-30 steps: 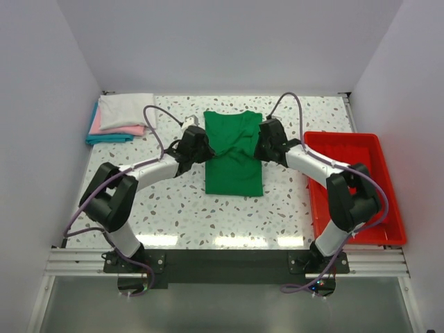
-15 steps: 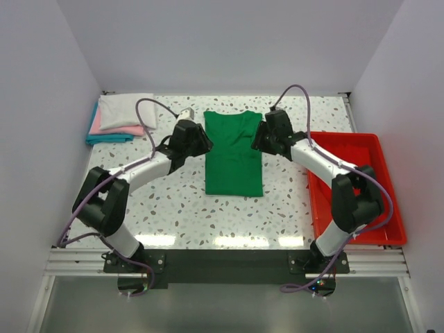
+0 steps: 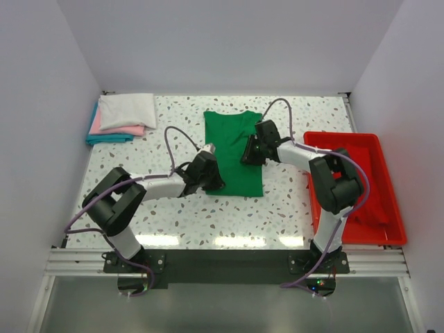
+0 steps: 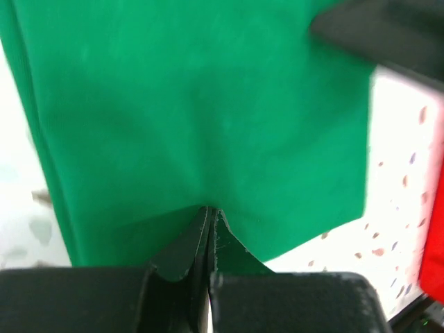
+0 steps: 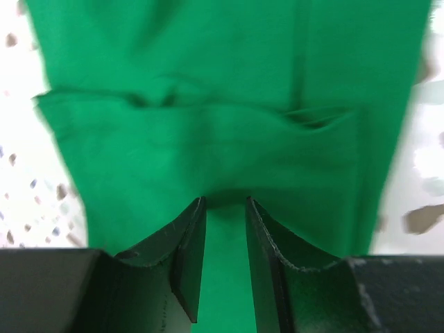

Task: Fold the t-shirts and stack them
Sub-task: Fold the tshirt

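Note:
The green t-shirt (image 3: pixel 232 149) lies flat mid-table as a narrow strip, sleeves folded in, collar at the far end. My left gripper (image 3: pixel 211 179) sits low at the shirt's near left edge. In the left wrist view its jaws (image 4: pixel 208 208) are shut, and the green cloth (image 4: pixel 208 118) puckers into the tips. My right gripper (image 3: pixel 248 154) is over the shirt's right side. Its jaws (image 5: pixel 225 201) stand apart, tips down on the green cloth (image 5: pixel 229 139). Folded white (image 3: pixel 127 108), pink (image 3: pixel 121 130) and teal (image 3: pixel 107 139) t-shirts are stacked at the far left.
A red plastic tray (image 3: pixel 347 137) stands along the right side of the table, close to the right arm's elbow. The white side walls stand close on both sides. Speckled tabletop (image 3: pixel 173 208) shows in front of the green shirt.
Both grippers let go of the folded-in sleeves. The left one moved toward the near left edge of the green shirt and shut. The right one slid nearer along the right side, jaws opening.

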Robot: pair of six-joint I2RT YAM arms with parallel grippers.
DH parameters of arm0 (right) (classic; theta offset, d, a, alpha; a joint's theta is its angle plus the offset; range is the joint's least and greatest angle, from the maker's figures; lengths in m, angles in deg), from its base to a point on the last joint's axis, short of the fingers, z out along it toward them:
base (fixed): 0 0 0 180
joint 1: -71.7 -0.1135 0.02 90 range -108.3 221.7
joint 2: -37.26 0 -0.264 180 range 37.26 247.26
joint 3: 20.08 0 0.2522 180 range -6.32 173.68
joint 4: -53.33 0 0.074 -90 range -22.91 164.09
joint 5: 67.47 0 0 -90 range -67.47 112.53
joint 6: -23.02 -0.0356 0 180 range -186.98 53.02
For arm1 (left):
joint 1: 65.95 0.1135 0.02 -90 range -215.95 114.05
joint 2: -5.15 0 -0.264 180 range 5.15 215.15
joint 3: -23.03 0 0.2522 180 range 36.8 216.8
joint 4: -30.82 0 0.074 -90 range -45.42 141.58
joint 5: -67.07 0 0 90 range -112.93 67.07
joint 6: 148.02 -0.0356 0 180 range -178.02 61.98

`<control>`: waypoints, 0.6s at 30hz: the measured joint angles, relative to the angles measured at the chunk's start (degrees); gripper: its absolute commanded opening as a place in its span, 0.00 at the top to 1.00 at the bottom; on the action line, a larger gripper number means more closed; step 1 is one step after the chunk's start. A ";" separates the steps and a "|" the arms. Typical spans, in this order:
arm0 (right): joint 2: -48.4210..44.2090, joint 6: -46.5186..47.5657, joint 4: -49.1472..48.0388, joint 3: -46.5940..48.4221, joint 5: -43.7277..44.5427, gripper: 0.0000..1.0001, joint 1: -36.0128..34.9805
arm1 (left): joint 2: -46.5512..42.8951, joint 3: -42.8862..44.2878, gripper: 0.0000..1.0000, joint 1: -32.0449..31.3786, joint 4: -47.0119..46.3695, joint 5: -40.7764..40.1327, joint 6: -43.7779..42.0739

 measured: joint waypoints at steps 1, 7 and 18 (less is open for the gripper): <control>0.70 -0.28 -0.44 -0.35 -0.39 0.68 1.09 | 0.00 -1.16 1.00 -0.44 0.00 0.02 0.39; 1.22 -2.56 -2.99 -2.67 -3.30 0.68 4.50 | -0.17 -4.55 1.00 -2.01 -3.34 0.37 2.38; -4.85 -3.32 -6.78 -11.78 -4.70 0.66 4.46 | -7.39 -13.18 1.00 -2.40 -5.22 0.39 5.01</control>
